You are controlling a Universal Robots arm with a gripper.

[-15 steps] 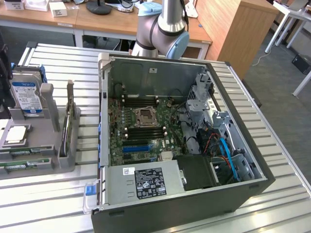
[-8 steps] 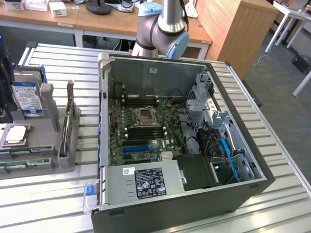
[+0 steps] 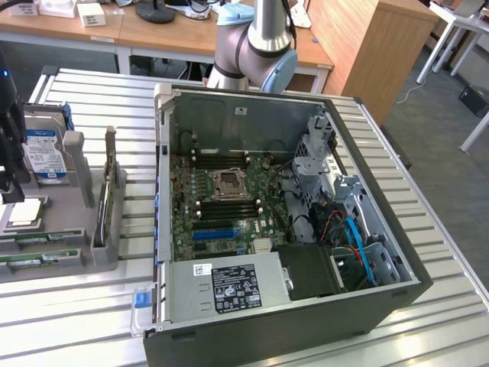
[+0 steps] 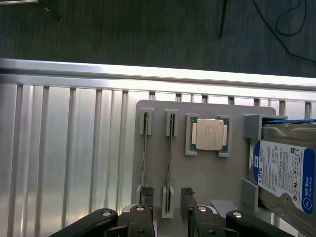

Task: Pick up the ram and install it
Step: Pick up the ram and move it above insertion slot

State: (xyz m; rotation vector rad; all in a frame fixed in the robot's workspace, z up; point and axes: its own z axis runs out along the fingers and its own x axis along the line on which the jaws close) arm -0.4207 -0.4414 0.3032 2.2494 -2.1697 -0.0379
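Two rams stand on edge in slots of a grey tray (image 4: pixel 207 177): one ram (image 4: pixel 145 158) and a second ram (image 4: pixel 169 158) beside it. My gripper (image 4: pixel 167 210) hovers over the tray, open, with nothing held. Its two black fingers (image 4: pixel 187 205) straddle the near end of the second ram. In the exterior view the gripper (image 3: pixel 11 191) hangs at the far left over the same tray (image 3: pixel 69 229), where the green rams (image 3: pixel 34 248) lie. The open computer case (image 3: pixel 275 214) shows the motherboard with black memory slots (image 3: pixel 233 202) beside the processor socket (image 3: pixel 227 183).
A square silver processor (image 4: pixel 210 134) and a blue-labelled hard drive (image 4: pixel 286 173) also sit on the tray. A card (image 3: pixel 107 199) stands upright in a holder on the tray's side toward the case. The arm's base (image 3: pixel 256 53) rises behind the case. Everything rests on a slatted aluminium table (image 3: pixel 92 321).
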